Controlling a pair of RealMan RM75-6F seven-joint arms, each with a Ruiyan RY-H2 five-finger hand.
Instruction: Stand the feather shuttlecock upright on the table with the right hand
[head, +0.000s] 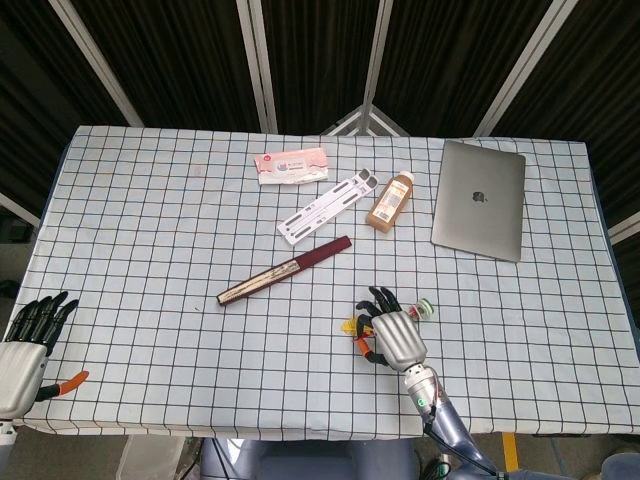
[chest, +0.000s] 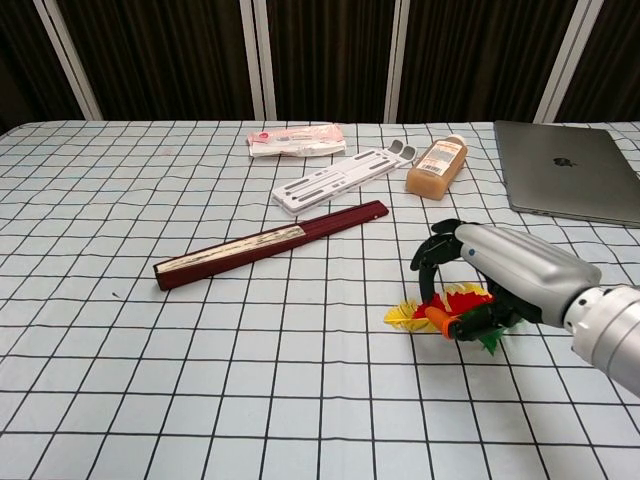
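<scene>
- the right robot hand (head: 394, 337) (chest: 500, 272) is down on the tabletop (head: 150, 250) (chest: 120, 400) near its front edge, palm down, fingers curled over the feather shuttlecock (head: 352, 324) (chest: 447, 305) and grasping its feathers.
- in the chest view the dark fingertips (chest: 432, 252) arch over the far side of the feathers, and the orange thumb tip presses in from the near side.
- the feather shuttlecock lies on its side on the checked cloth under that hand: yellow feathers stick out toward the left, red ones sit in the grip, green ones show beneath the palm.
- in the head view its round base shows just to the right of the fingers; the shuttlecock is not upright.
- the left robot hand (head: 24, 342) is at the front left corner of the tabletop, seen only in the head view, released, its dark fingers apart and holding nothing.
- a dark red folded fan (head: 284, 270) (chest: 270, 243) lies diagonally, up and left of the shuttlecock and apart from it.
- further back are a white folding stand (head: 327, 206) (chest: 345, 177), a pink packet (head: 291, 165) (chest: 297, 139) and an amber bottle (head: 390, 200) (chest: 437, 166) lying on its side.
- a closed silver laptop (head: 480, 199) (chest: 565, 183) rests at the far right.
</scene>
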